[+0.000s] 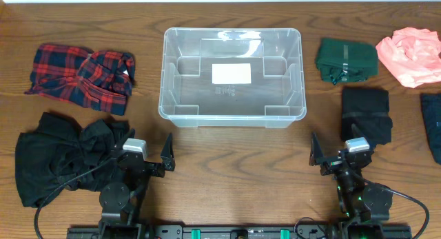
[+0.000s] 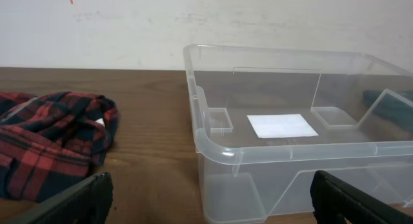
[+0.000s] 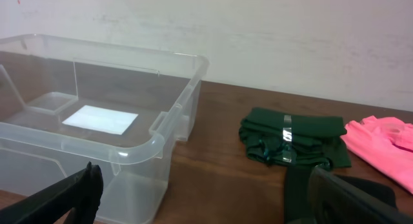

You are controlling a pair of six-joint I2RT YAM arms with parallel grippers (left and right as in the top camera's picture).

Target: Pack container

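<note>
Container (image 1: 231, 112): is sitting upright and open-topped toward the middle of the counter's far edge, its long sides running parallel to that edge. It is standing empty.
White label (image 1: 231, 74): is showing flat and rectangular at the centre of the container's base.
Left gripper (image 1: 142, 156): is sitting near the counter's near edge, left of centre, facing the container's near-left corner. Its jaws are standing wide apart and are holding nothing.
Right gripper (image 1: 342, 156): is sitting near the near edge, right of centre, facing the container's right end. Its jaws are gaping just as wide and are gripping nothing.
Plaid garment (image 1: 83, 77): in red and dark checks, is lying crumpled toward the far-left corner, apart from the container's left wall.
Black heap (image 1: 55, 160): is lying bunched toward the near-left corner, reaching right up to the left gripper.
Green garment (image 1: 346, 60): dark and folded, is lying near the far edge just right of the container, with a pale band crossing its middle.
Pink garment (image 1: 412, 54): is lying loose toward the far-right corner, just beside the green garment.
Black folded garment (image 1: 366, 113): is lying between the green garment and the right gripper.
Dark item (image 1: 433, 132): is lying at the counter's right edge, cut off by the frame. Too little is showing to tell what it is.
</note>
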